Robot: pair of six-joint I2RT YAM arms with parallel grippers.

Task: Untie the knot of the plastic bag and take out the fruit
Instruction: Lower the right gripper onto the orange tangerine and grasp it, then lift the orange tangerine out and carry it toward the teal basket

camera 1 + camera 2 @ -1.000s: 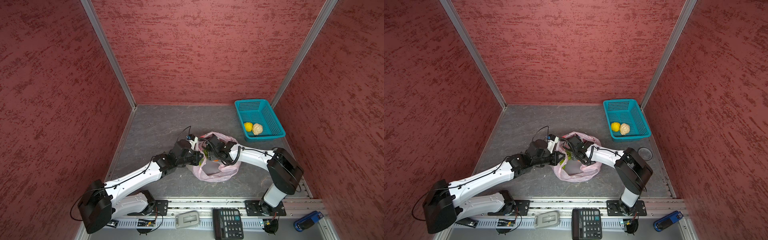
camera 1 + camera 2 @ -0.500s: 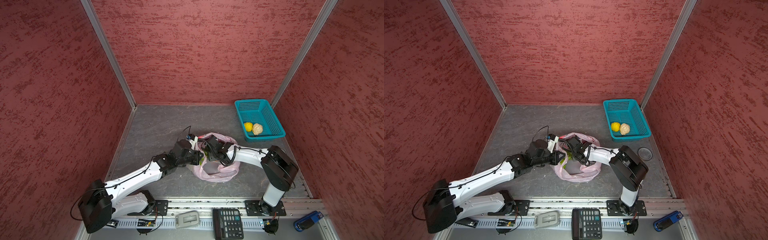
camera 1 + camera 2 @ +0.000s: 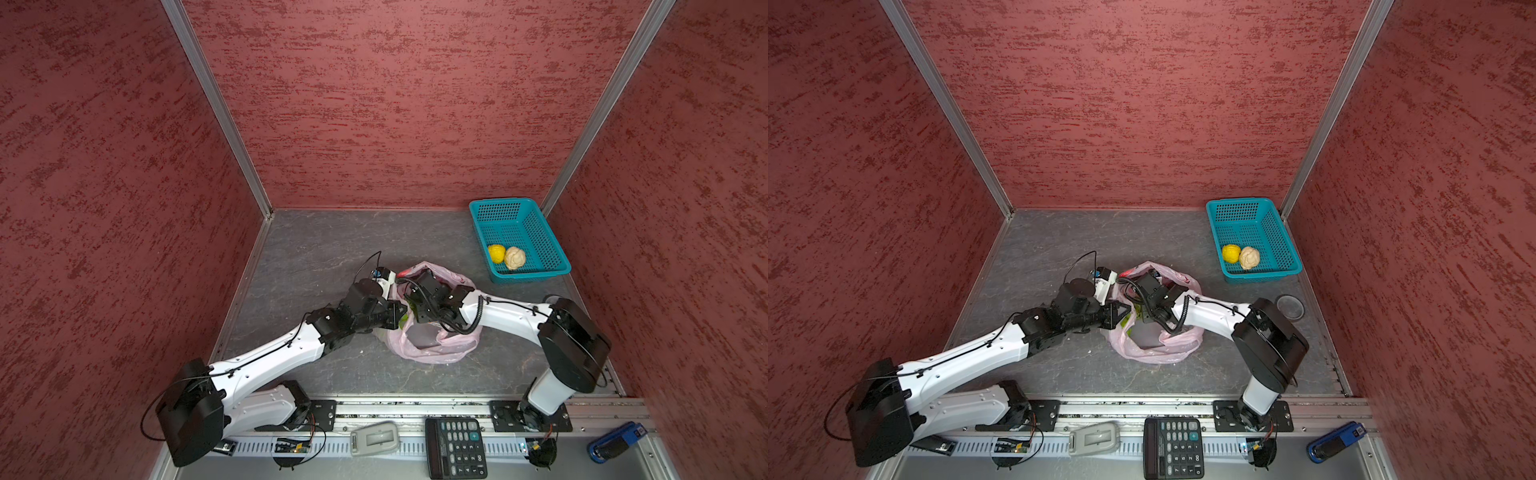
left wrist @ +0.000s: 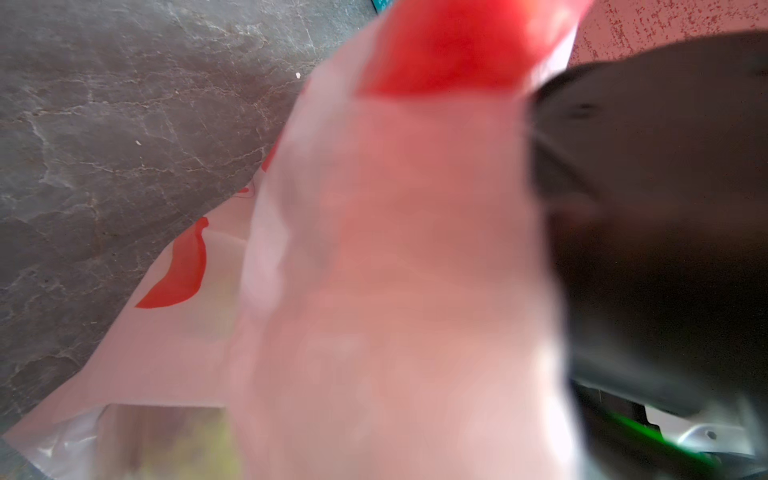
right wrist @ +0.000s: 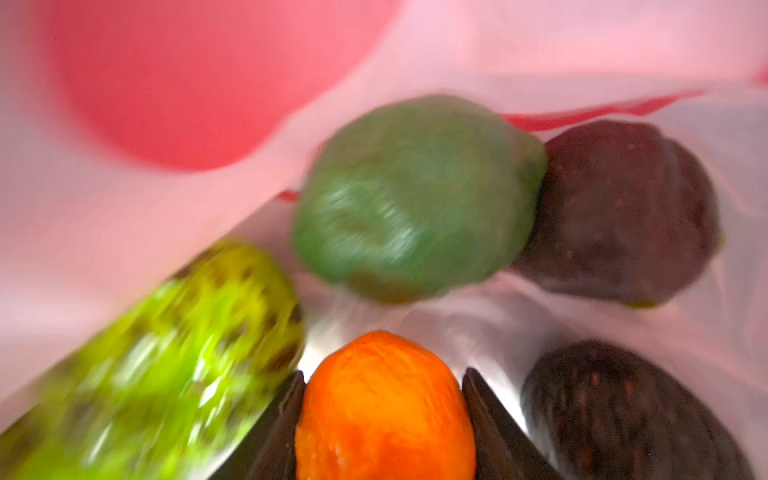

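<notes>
Lifting the orange fruit [image 5: 384,415] squeezed in my right hand [image 5: 383,374] could tug the plastic bag [image 3: 432,353] from my tightly shut left hand [image 3: 395,311].

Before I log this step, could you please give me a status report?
Left tool shut on bag edge. Right tool inside bag, shut on orange. Yellow fruit and cream fruit in basket. Light-green fruit crowding the orange.

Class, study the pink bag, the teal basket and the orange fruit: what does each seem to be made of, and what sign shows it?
The plastic bag looks like thin glossy film: translucent, crumpled. The teal basket looks like rigid moulded plastic, semi-gloss: even perforated walls. The orange fruit is probably moulded plastic or foam with a slight sheen; blur leaves it open.
</notes>
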